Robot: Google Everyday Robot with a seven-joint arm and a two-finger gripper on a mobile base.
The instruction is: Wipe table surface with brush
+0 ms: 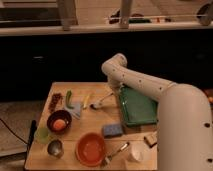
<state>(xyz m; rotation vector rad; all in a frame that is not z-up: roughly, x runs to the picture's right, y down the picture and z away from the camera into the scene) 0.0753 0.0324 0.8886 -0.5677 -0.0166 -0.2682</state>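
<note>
The light tan table surface (95, 120) fills the lower left of the camera view. The brush (101, 101) is held slanted over it, with its darker head at the lower left and its pale handle rising to the upper right. My gripper (112, 93) hangs down from the white arm at the upper end of the brush handle, just left of the green tray. The wrist hides where the gripper meets the handle.
A green tray (137, 106) lies on the right. A blue sponge (112, 130), an orange bowl (91, 148), a metal spoon (118, 151), a white cup (134, 155), a dark bowl (59, 121), a green cup (43, 135), a metal cup (55, 147), a banana (86, 101) and a green vegetable (69, 96) crowd the table.
</note>
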